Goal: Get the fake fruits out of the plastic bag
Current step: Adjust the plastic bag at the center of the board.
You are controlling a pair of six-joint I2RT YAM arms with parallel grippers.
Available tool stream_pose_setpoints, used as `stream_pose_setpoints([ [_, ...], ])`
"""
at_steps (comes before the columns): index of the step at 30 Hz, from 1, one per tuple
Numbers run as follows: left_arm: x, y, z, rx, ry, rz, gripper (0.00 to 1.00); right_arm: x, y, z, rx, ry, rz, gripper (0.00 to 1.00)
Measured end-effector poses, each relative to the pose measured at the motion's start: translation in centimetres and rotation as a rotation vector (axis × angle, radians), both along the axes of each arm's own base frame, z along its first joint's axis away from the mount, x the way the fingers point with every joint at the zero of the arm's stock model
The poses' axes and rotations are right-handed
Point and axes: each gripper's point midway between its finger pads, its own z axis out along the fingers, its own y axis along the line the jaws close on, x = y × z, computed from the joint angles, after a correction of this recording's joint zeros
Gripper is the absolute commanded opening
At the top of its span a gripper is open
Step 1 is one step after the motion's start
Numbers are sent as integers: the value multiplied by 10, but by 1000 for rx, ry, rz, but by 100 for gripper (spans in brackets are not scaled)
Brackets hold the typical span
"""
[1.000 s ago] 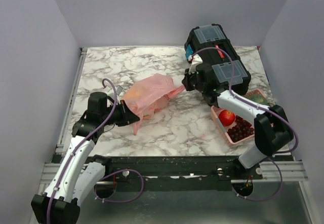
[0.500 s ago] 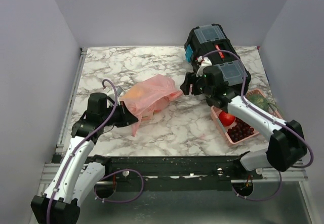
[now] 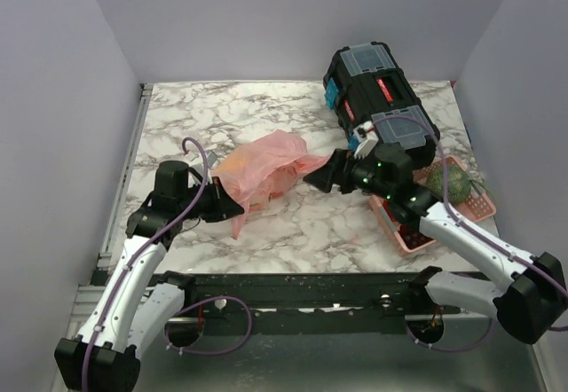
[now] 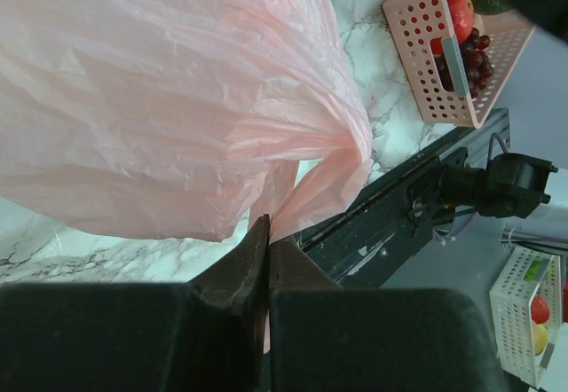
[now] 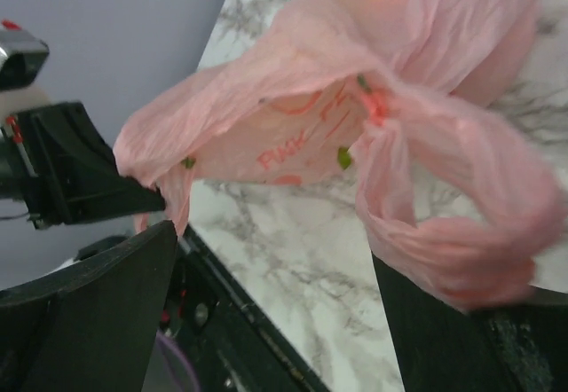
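Note:
The pink plastic bag (image 3: 266, 166) lies crumpled on the marble table (image 3: 186, 113). My left gripper (image 3: 232, 206) is shut on its near-left corner; in the left wrist view the fingertips (image 4: 266, 230) pinch a fold of the bag (image 4: 160, 99). My right gripper (image 3: 318, 177) stands open at the bag's right end. In the right wrist view the bag (image 5: 293, 117) hangs in front of the right gripper (image 5: 275, 250), and a handle loop (image 5: 444, 223) rests by the right finger. The fake fruits are hidden inside; only an orange tint (image 3: 229, 167) shows through.
A black toolbox (image 3: 382, 99) stands at the back right. A pink basket (image 3: 395, 228) at the right holds a green melon (image 3: 446, 182), a red apple (image 4: 459, 6) and dark grapes (image 4: 475, 50). A black rail (image 3: 311, 286) runs along the near edge.
My right gripper has opened and let go of the bag's right end, and its arm has swung nearer. The left arm has not moved.

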Motion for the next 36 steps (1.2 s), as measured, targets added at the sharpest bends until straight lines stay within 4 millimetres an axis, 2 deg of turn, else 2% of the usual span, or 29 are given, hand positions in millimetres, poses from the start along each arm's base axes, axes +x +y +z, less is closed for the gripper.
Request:
stream_pose_setpoints([
  [5,-3,0,9,-14,-40,-6,0,-41,50,-47,45,165,126,86],
  [7,-5,-1,17,-24,-68,-11,0,-55,72,-55,64,201,175,85],
  [8,-6,-1,22,-28,-83,-12,0,-54,81,-58,84,210,175,85],
  [9,-6,-1,25,-32,-96,-14,0,-64,91,-58,88,215,204,82],
  [11,-7,-2,32,-43,-114,-24,0,-71,105,-60,114,230,217,78],
  [13,-9,-4,36,-51,-120,-33,0,-68,113,-61,146,252,190,75],
  [16,-11,-5,37,-60,-119,-45,0,-54,115,-65,182,268,110,75],
  [21,-16,-8,35,-74,-104,-67,0,-30,102,-71,148,213,-30,77],
  [23,-19,-8,30,-76,-92,-69,8,-22,92,-71,96,174,-84,77],
  [25,-25,-7,23,-76,-79,-67,22,-12,84,-65,43,123,-131,77],
  [26,-27,-6,22,-78,-76,-67,32,-6,80,-58,21,91,-151,77],
  [28,-31,-5,23,-79,-84,-68,47,1,75,-45,-6,34,-176,77],
  [31,-35,-3,30,-70,-114,-69,62,5,66,-34,-39,-22,-197,77],
  [33,-33,1,46,-49,-166,-56,72,5,61,-35,-66,-35,-203,77],
  [36,-22,9,83,-15,-288,-14,83,4,58,-40,-96,-36,-202,77],
])
